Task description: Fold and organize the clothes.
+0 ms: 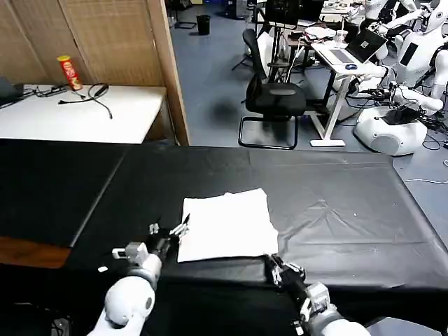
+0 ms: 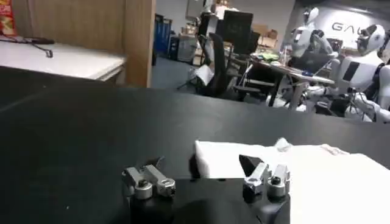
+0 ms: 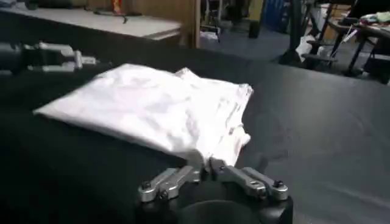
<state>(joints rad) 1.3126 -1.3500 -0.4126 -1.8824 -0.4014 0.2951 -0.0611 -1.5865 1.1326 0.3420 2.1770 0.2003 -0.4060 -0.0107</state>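
- Your plain white cotton T-shirt (image 1: pixel 227 225) lies folded into a compact, roughly square bundle on the wide table covered in black cloth (image 1: pixel 350 217), close to the table's near edge and about midway between your two arms.
- The bundle's upper surface is mostly smooth; layered fabric edges show at the corner nearest your right arm, as the right wrist view makes plain (image 3: pixel 155 106).
- No lettering or logo shows on the exposed face of the shirt.
- Your left gripper (image 1: pixel 171 232) sits low over the black cloth at the shirt's left edge, near its near-left corner. Its fingers stand spread apart with nothing between them; in the left wrist view (image 2: pixel 206 178) one fingertip (image 2: pixel 251 164) lies right at the white edge, the other over bare black cloth.
- Your right gripper (image 1: pixel 275 266) rests at the near-right corner of the shirt. In the right wrist view (image 3: pixel 204 167) its two fingers converge, tips nearly meeting at the layered corner of the fabric; you cannot tell from here whether they actually pinch the cloth.
- Behind the table on your left stands a white desk (image 1: pixel 77 112) with a red and yellow cylindrical can (image 1: pixel 68 72) and a black cable (image 1: pixel 94 94) on it.
- A black office chair (image 1: pixel 273 98) stands on the blue floor beyond the table.
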